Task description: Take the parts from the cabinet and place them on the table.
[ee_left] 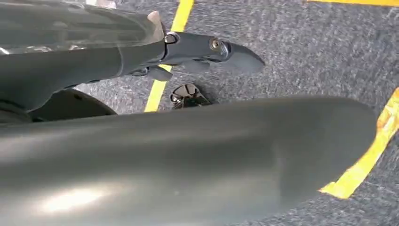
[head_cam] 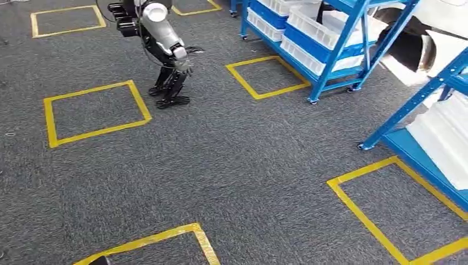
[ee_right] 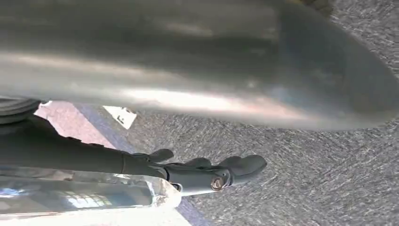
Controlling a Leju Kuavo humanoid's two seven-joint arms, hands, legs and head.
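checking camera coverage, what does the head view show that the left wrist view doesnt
Head view alone: another humanoid robot standing on the carpet, blue shelving racks loaded with white bins, and several complete yellow tape squares.

Left wrist view alone: the left hand close up, its broad grey thumb across the frame and a darker finger stretched out straight above the floor, holding nothing that I can see.

Both: grey carpet marked with yellow tape lines.
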